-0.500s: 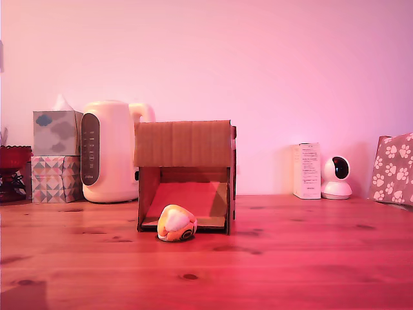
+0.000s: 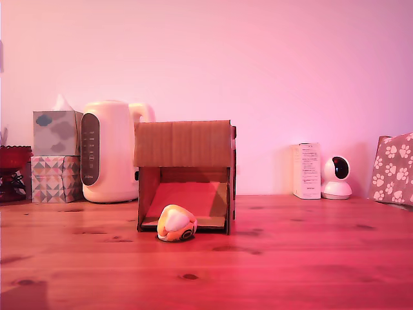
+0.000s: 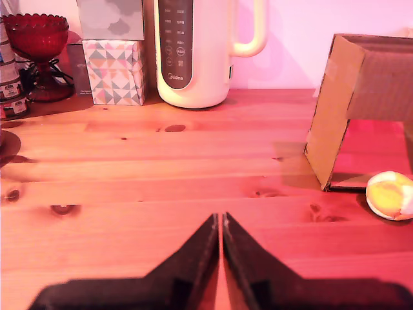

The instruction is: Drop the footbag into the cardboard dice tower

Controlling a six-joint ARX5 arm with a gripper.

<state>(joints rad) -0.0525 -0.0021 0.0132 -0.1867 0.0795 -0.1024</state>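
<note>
The footbag (image 2: 176, 223), orange, yellow and cream with a dark round mark, lies on the wooden table just in front of the cardboard dice tower (image 2: 184, 145), at the mouth of its lower opening. The wrist view shows the footbag (image 3: 391, 196) in front of the cardboard dice tower's (image 3: 335, 110) lower opening. My gripper (image 3: 220, 223) appears only in the wrist view, low over the table, its two black fingers pressed together with nothing between them. It is well apart from the footbag. The arm does not appear in the exterior view.
A cream kettle (image 2: 110, 152) and two stacked tissue boxes (image 2: 57, 155) stand at the exterior view's left, with a red glass bowl (image 2: 13, 158) beyond. A white carton (image 2: 307, 170), a small camera (image 2: 337, 177) and a paw-print bag (image 2: 393, 168) are at the right.
</note>
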